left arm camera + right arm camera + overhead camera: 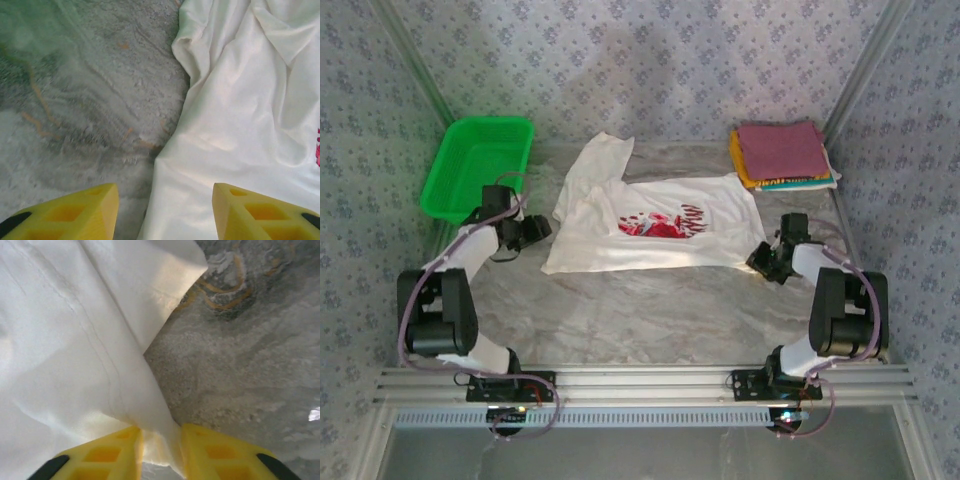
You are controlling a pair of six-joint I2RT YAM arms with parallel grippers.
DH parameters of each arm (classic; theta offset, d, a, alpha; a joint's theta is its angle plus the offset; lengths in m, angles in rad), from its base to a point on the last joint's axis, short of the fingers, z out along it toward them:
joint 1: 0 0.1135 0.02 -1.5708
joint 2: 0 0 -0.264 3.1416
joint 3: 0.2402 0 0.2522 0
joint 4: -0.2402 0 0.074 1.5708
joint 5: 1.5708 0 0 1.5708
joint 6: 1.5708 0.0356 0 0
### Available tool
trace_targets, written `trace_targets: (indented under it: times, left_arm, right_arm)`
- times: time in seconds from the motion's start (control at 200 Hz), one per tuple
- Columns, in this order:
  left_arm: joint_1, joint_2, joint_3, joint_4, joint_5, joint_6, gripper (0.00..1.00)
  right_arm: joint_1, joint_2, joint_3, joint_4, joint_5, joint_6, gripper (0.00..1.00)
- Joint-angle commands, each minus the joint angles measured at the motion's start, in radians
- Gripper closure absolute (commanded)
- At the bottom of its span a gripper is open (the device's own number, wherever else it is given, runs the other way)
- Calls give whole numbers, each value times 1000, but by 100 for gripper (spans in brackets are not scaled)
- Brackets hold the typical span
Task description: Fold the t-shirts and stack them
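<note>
On the grey marble-patterned table top (pixel 640 310) lies the large white cotton t-shirt with the red-and-black chest graphic (pixel 650 225). It is spread sideways and print up, and you can take it as your marker for everything else. Its body lies mostly flat, but the left end is rumpled, with one limb of cloth turned away toward the far side. Beyond its left end stands the green plastic mesh basket (pixel 445 185), rigid and open-topped. Beyond its right end sits the neat stack of folded square shirts, maroon on top of yellow and teal (pixel 782 152).

You look to be at the laying-out step, with the first fold not yet made. The next move calls for smoothing that bunched left end, then taking two firm holds on one long edge and carrying it over evenly. The cloth is thin, limp and quick to wrinkle, so it will drag and crease if one side leads.

Your left gripper (pixel 164 190) hangs over the shirt's left edge. Its blocky yellow fingers are spread wide, the cloth border runs between them, and nothing is pinched. Your right gripper (pixel 161 430) sits at the shirt's right hem. Its fingers are narrowly apart with a tuck of stitched hem in the gap, though I cannot tell whether they actually press it
</note>
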Motion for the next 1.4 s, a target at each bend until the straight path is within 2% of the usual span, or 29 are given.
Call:
trace_targets:
  times: [0.0, 0.06, 0.15, 0.32, 0.48, 0.61, 0.77, 0.914, 1.094, 1.234, 1.314, 1.394]
  left_arm:
    - [-24, -72, -32, -29, -34, -25, 49]
    - [-46, -75, -34, -37, -22, -37, 50]
    - [-105, -43, -32, -2, -12, -52, 51]
    - [-192, 124, 60, 107, 3, -91, 53]
    - [-195, 268, 108, 182, 6, -125, 54]
    - [-195, 310, 80, 188, -3, -138, 54]
    - [-195, 238, -61, 197, -71, -148, 53]
    - [-195, 108, -201, 154, -118, -158, 53]
    - [-195, -128, -315, 29, -148, -196, 53]
    - [-195, -226, -251, -23, -169, -165, 53]
    - [-195, -188, -145, -13, -169, -124, 53]
    - [-195, -88, -16, -1, -157, -86, 53]
  right_arm:
    - [18, -84, 23, -93, 104, -1, 64]
    - [42, -136, 33, -99, 161, -1, 60]
    - [97, -157, 66, -81, 193, -7, 60]
    - [257, 12, 223, -82, 178, -58, 70]
    - [265, 203, 323, -46, 107, -52, 74]
    - [268, 288, 349, -54, 84, -41, 74]
    - [275, 272, 248, -45, 55, -21, 74]
    - [325, 146, 122, -84, 79, 21, 74]
    - [368, -28, -34, -118, 60, 130, 73]
    - [373, -83, 31, -147, 105, 118, 72]
    - [370, -54, 129, -146, 129, 79, 71]
    - [366, 8, 231, -129, 168, 46, 69]
